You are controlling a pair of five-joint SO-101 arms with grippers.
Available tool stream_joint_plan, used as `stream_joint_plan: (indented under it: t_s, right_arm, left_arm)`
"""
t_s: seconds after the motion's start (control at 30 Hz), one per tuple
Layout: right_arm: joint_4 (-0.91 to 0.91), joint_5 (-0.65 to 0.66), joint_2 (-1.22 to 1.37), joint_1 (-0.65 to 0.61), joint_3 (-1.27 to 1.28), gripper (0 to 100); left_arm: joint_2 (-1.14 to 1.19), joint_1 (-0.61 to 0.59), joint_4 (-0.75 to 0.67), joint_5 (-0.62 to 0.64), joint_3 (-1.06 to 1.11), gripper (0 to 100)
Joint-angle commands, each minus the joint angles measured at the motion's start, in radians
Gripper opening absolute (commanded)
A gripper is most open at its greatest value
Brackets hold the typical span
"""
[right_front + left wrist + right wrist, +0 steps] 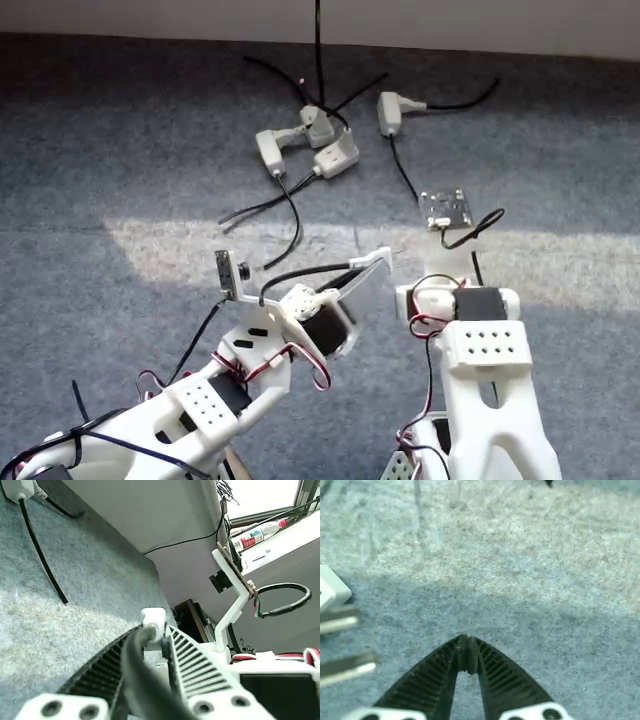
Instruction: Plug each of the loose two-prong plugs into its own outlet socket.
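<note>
Left wrist view: pinching a white plug, black cord trailing back, in the left hand. Pressed together, empty on the right hand; the same plug just beside. Probably well along: some plugging done, sockets well ahead.

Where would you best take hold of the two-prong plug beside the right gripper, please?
Probably by its white body, behind the prongs, coming from above. It is held up off the carpet in the left gripper with both prongs toward the right one, so pinching the body's sides keeps them free for plugging in. The right gripper is shut, so open it first.
</note>
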Motion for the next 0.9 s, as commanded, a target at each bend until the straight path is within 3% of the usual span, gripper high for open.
stream_joint_plan:
  t_s: [0.0,0.47,0.87]
  right_arm:
    - [-0.058,0.012,-0.016,-0.028,-0.007,0.6]
    - [-0.165,0.020,-0.008,-0.010,-0.012,0.6]
    - [-0.199,0.046,-0.010,0.042,-0.001,0.6]
  left_arm:
    - [-0.013,0.059,-0.015,0.031,-0.030,1]
    - [-0.013,0.202,-0.015,0.031,0.035,1]
    - [-0.013,0.208,-0.015,0.029,0.044,1]
